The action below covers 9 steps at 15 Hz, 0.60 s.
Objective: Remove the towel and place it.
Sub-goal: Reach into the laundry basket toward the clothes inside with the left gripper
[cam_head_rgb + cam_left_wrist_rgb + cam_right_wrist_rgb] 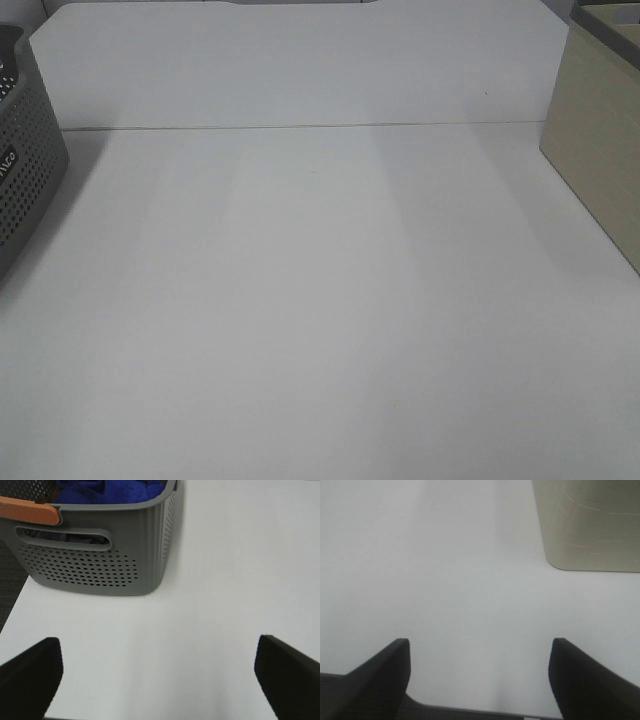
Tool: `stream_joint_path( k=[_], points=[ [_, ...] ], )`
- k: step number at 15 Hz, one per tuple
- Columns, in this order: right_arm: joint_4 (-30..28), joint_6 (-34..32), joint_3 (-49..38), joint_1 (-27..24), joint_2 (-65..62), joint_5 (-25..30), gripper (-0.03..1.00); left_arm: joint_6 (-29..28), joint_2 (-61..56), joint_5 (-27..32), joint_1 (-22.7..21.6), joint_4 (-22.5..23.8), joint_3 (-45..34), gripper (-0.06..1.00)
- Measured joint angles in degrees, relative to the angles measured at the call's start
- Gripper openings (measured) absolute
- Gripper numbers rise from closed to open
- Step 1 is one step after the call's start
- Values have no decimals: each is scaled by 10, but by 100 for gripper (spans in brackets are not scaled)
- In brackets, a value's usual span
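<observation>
While towel (107,490) sits in basket (100,570) | left fingers (30,680) apart | right fingers (375,685) apart

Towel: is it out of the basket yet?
No, the blue towel lies bunched inside the grey basket in the left wrist view.

Basket (22,160) stood on the table (320,300) at its left edge, box (598,140) at its right edge — well apart, both toward the far side. Towel (112,490) lay in the basket. Left gripper (157,642) hung over the table before the basket, not touching; right gripper (480,641) likewise near the box.
</observation>
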<state>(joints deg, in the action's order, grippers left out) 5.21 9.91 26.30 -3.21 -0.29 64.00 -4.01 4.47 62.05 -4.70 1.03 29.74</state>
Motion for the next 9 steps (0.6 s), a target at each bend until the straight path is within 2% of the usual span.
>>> stream_joint_path(
  k=[9],
  points=[
    [0,0,0,0,0,0,75,0,0,0,0,0,0,99]
  ],
)
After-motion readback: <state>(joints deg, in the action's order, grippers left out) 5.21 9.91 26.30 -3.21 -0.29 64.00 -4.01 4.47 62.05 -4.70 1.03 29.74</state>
